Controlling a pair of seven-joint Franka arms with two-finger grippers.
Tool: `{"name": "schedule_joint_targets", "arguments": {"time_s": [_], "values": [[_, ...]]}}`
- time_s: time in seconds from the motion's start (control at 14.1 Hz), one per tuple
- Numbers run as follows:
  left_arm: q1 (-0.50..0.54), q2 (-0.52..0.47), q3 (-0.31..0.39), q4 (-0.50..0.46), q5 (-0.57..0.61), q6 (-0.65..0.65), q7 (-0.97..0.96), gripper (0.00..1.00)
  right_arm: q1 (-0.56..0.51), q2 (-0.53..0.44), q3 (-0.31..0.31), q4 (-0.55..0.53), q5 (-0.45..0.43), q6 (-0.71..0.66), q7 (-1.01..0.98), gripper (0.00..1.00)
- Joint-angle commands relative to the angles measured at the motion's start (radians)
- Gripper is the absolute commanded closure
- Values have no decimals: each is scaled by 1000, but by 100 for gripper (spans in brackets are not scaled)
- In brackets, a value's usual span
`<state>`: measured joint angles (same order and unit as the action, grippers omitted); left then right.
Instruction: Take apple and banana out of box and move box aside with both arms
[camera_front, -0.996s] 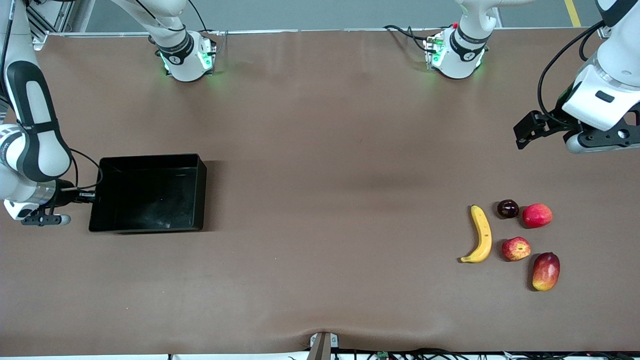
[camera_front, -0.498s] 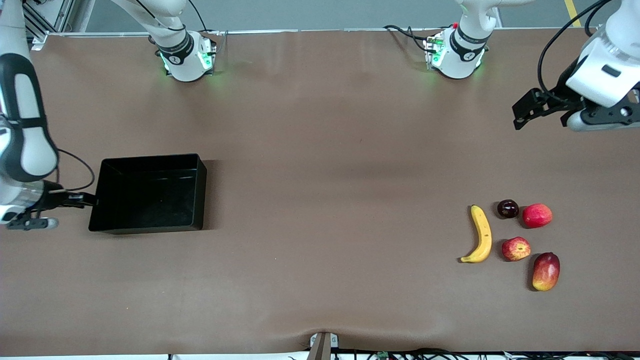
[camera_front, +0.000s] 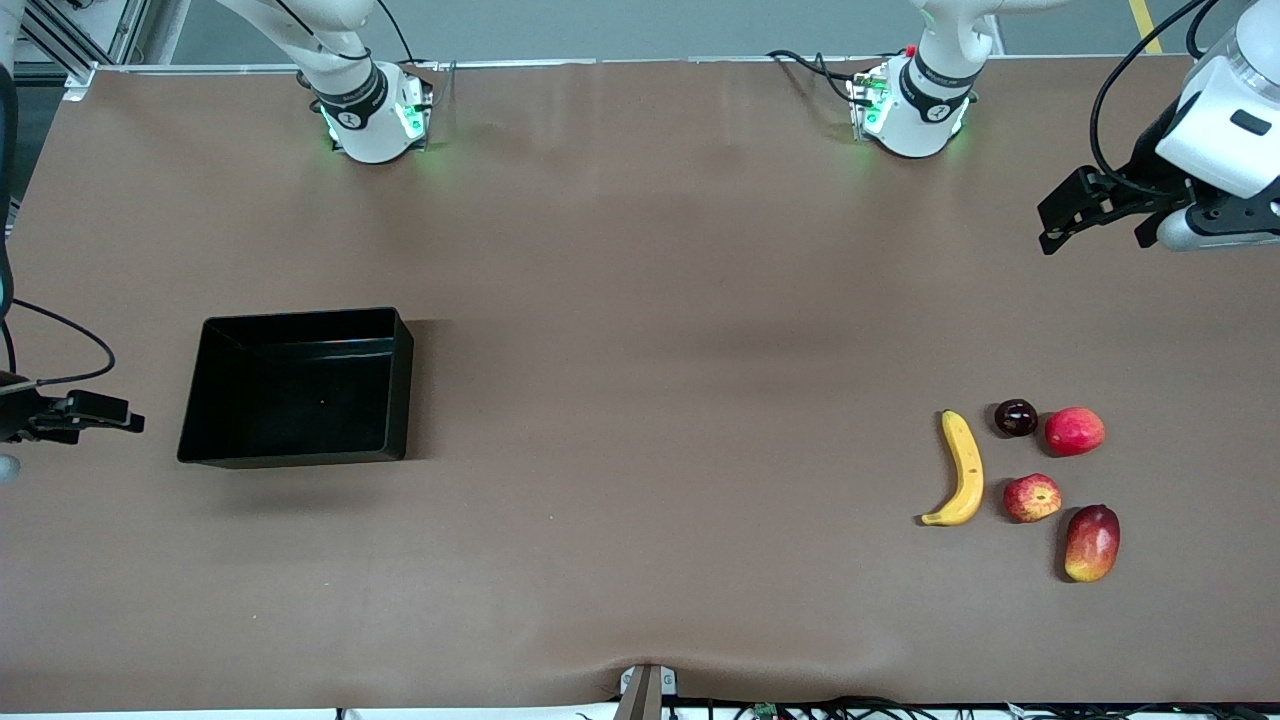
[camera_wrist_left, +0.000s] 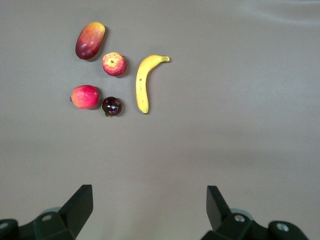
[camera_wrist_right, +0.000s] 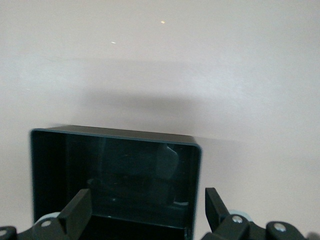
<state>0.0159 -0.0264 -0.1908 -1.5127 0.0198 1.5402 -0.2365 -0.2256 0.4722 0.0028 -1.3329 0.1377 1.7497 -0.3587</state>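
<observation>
We locate the box (camera_front: 296, 388) on the table (camera_front: 640, 400) toward the right arm's end, resting flat, open top up and nothing inside it. The right gripper (camera_front: 100, 415) hangs just beside the box's outer short wall, at the box's 9 o'clock in the front view, and does not touch it. In the right wrist view the box (camera_wrist_right: 115, 175) fills the space ahead of the right gripper (camera_wrist_right: 145, 210), whose fingers (camera_wrist_right: 75, 212) are spread wide and hold nothing.

We find the fruits grouped toward the left arm's end of the table. The banana (camera_front: 960, 470) lies flat with its curve bulging toward the apple (camera_front: 1032, 497), which sits just beside it at the banana's 4 o'clock without contact. A dark purple fruit (camera_front: 1015, 417) lies at the apple's 12 o'clock, farther from the front camera, with a plain red fruit (camera_front: 1074, 431) just beside it. A mango (camera_front: 1091, 542) lies at the apple's 4 o'clock, nearest the front camera of the group.

The left gripper (camera_front: 1070, 210) is raised over bare table, at the group's 1 o'clock and well apart from it. In the left wrist view its fingers (camera_wrist_left: 80, 207) are spread wide and empty; the banana (camera_wrist_left: 145, 82), apple (camera_wrist_left: 114, 64), purple fruit (camera_wrist_left: 111, 106), red fruit (camera_wrist_left: 85, 96) and mango (camera_wrist_left: 90, 40) lie ahead of the left gripper (camera_wrist_left: 149, 210).
</observation>
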Motion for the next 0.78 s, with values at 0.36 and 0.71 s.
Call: {"name": "schedule_joint_targets", "arguments": {"time_s": [0.36, 0.71], "values": [[55, -40, 5, -21, -6, -32, 143, 0, 184, -168, 0, 17, -139, -235, 420, 0], [56, -43, 1, -40, -6, -22, 138, 0, 201, -352, -6, -31, -159, -381, 412, 0]]}}
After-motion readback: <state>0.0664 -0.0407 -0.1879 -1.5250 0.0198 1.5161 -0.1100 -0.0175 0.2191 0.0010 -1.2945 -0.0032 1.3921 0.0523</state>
